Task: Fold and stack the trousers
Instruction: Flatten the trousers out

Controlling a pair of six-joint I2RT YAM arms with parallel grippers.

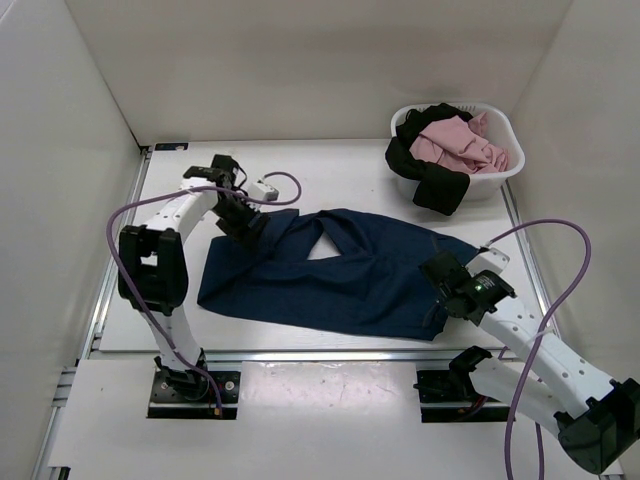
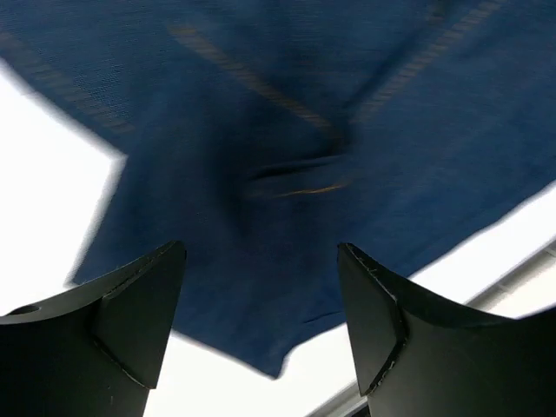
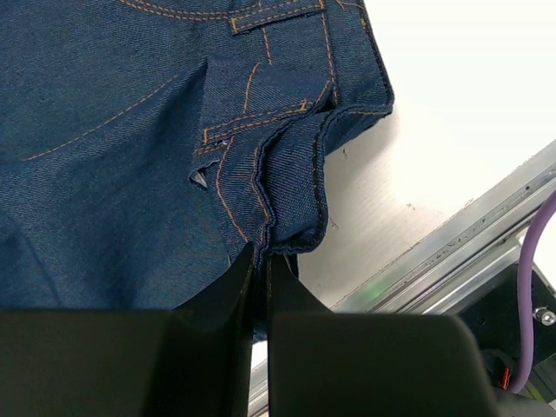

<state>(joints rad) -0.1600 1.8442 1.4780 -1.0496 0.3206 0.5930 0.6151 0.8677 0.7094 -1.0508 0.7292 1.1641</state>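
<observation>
Jeans lie across table; R gripper pinches waistband fold at near-right corner, while L gripper hangs w/ jaws spread wide over far-left leg end.

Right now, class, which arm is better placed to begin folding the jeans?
Probably right: the right gripper is shut on the jeans at the waistband; the left gripper hangs open above them, holding nothing.

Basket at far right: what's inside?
A pink garment on top and a black garment spilling over the white basket rim. Anything beneath them is covered.
</observation>
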